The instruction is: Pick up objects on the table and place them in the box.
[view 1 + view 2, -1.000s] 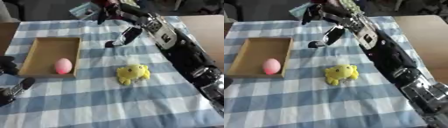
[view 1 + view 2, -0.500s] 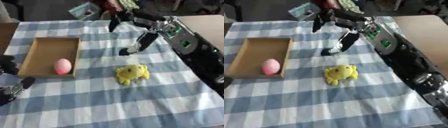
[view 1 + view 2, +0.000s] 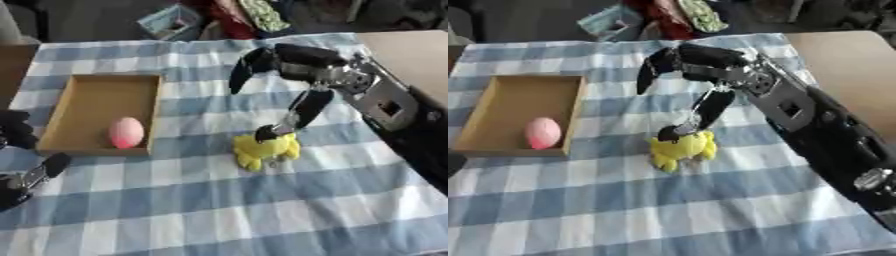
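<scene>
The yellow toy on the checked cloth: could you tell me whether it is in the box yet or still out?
Out. The yellow toy lies on the cloth beside the box, which holds only a pink ball; the right hand reaches down over the toy.

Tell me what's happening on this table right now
The right robot hand is open over a yellow plush toy on the checked cloth, one fingertip at the toy's top. A pink ball already lies in the box. The left robot hand rests idle at the lower left.
</scene>
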